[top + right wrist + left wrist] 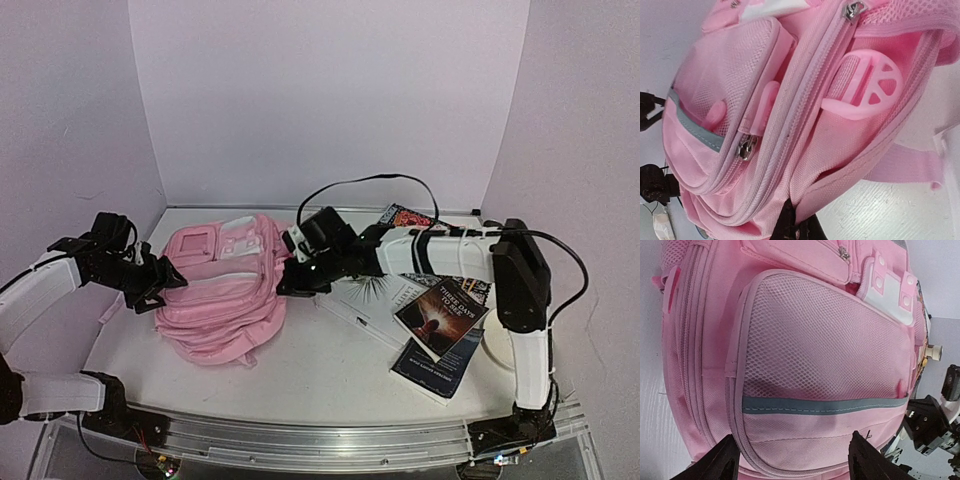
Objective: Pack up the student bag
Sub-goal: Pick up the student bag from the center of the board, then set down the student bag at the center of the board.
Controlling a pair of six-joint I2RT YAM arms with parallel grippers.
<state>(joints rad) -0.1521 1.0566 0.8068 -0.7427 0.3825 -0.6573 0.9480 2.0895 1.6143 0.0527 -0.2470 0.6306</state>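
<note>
The student bag (225, 290) looks soft and floppy, lying just ahead of the wide-open left end effector (794, 452), while the right end effector (796, 227) pinches its thick zip edge, probably the best handhold.

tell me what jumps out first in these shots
The pale-pink student bag grabs the eye, lying flat left of centre on the white table. The right pincer looks shut on a fold at the bag's edge, while the left pincer stands open at the opposite side. A loose pile of books lies on the table's right side.
</note>
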